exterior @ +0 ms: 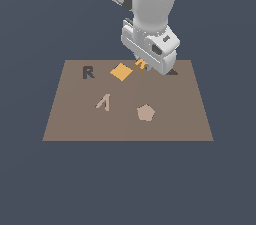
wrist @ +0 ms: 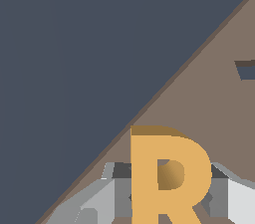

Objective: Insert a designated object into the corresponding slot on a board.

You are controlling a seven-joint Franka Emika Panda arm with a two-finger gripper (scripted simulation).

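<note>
The orange-yellow R block point(exterior: 142, 64) is at the back of the brown board point(exterior: 75, 119), mostly hidden under my gripper point(exterior: 143, 66). In the wrist view the R block point(wrist: 169, 173) fills the space between my two grey fingers point(wrist: 99, 198), whose dark pads press against both of its sides, so the gripper point(wrist: 172, 200) is shut on it. The dark R-shaped slot point(exterior: 88, 72) lies at the back of the board toward the exterior view's left, well apart from the block. I cannot tell whether the block is touching the board or lifted off it.
A flat orange diamond point(exterior: 121, 72) lies just beside the gripper, between it and the slot. A pale pink A shape point(exterior: 103, 102) and a pale pentagon point(exterior: 145, 113) lie nearer the front. Another dark recess point(exterior: 173, 72) point(wrist: 245, 70) peeks out behind the gripper.
</note>
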